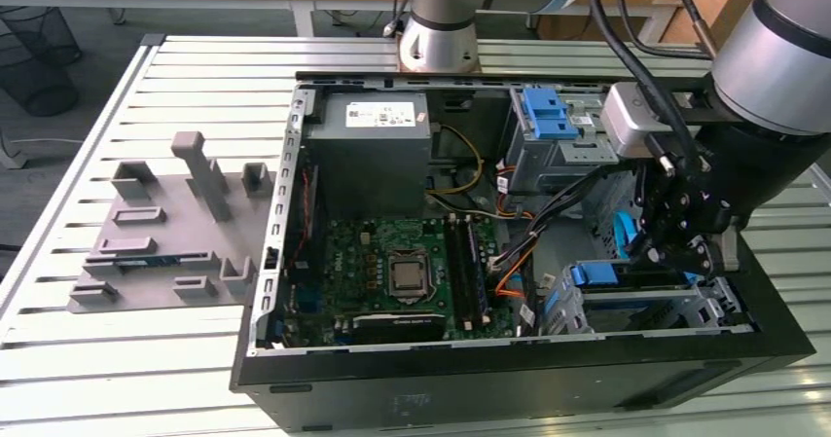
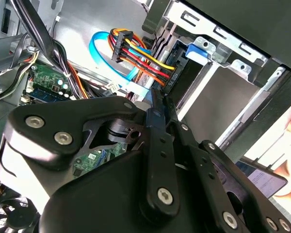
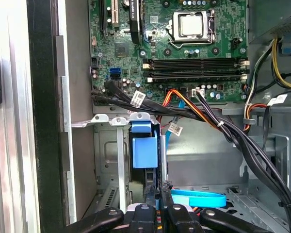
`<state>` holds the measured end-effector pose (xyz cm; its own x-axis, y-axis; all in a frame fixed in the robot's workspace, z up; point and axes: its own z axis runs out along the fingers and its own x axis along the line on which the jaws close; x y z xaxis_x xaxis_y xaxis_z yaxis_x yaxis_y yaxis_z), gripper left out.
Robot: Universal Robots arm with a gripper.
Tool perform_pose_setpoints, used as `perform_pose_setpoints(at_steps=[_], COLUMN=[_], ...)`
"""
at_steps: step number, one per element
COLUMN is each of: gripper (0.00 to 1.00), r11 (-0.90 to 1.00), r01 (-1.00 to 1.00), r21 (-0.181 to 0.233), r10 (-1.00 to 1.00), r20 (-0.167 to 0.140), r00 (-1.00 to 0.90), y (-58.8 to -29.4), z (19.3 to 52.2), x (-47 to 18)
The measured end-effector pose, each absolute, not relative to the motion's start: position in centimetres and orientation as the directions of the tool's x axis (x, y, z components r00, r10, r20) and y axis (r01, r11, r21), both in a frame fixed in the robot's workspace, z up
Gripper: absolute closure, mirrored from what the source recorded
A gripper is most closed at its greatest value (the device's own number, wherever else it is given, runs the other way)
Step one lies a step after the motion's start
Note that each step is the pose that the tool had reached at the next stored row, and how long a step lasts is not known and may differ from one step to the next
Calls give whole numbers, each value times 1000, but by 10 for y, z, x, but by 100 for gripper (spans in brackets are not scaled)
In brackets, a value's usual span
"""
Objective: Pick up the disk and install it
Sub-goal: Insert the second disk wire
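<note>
End effector [image 1: 656, 257]: fingers pressed together, no gap visible between the tips in both wrist views [image 3: 160, 191] [image 2: 157, 99]; nothing pinched.
Tip position: lowered inside the computer case [image 1: 520, 345], at the drive cage [image 1: 649, 306] in the corner on the exterior view's right.
Contact: tips right at the edge of the disk [image 3: 145, 150]; actual touch cannot be confirmed.
Disk location: standing on edge in a slot of the drive cage, blue carrier frame facing the first wrist view; visible in the exterior view as a blue strip [image 1: 610, 273] just beside the end effector.
Edges: sheet-metal cage walls close on both sides of the disk; case rim directly beyond the cage.
Open room: narrow around the tips; black cable bundle [image 3: 242, 141] running past the cage, blue flat cable [image 3: 199, 198] lying just beside the fingers.
Wider room: open over the motherboard [image 1: 389, 272], well apart from the end effector.
Count, case: 1, lying open on the slatted counter [image 1: 78, 340].
Count, blue-framed bays: 2, the second [image 1: 548, 116] further back in the case.
Count, power-supply box [image 1: 377, 130]: 1.
Count, processor socket [image 1: 407, 270]: 1.
Count, grey moulded fixture [image 1: 169, 233]: 1, on the counter outside the case.
</note>
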<state>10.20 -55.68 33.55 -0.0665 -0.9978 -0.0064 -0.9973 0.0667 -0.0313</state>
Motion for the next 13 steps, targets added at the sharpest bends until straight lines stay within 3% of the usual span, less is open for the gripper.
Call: perform_pose_setpoints(at_steps=[13], gripper=[84], r11=[88], r01=[-996], r21=[-31], r10=[-996], r20=[-16], r00=[-88], y=[-560], z=[333], x=[102])
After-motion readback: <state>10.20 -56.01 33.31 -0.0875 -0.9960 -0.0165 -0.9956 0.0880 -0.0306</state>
